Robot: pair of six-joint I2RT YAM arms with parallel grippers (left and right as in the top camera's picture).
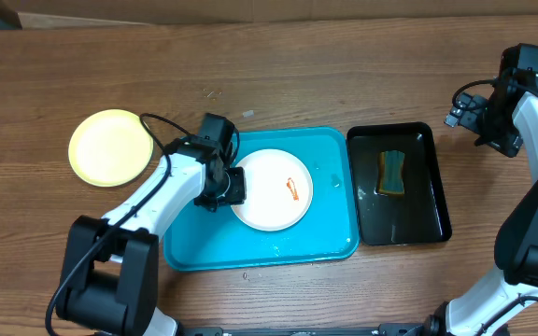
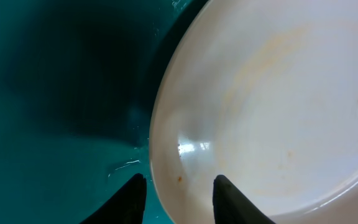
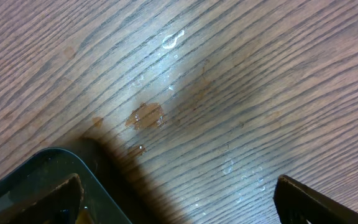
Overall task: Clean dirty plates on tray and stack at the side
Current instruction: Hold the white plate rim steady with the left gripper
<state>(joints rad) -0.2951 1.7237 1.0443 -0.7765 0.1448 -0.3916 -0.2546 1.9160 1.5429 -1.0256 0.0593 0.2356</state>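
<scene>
Now left gripper point(image 2: 179, 186) straddles white plate point(image 1: 272, 189) rim

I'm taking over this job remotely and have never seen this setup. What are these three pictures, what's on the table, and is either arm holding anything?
Two robot arms work at a wooden table. One picture looks down from above; the other two come from cameras on each wrist.

On the table sit a turquoise tray with a white plate bearing an orange smear, a black tray with a sponge, and a yellow plate off to the left.

The left gripper straddles the white plate's rim, one finger on each side; a firm grip is not clear yet. The right gripper is open over bare, wet table and holds nothing.
</scene>
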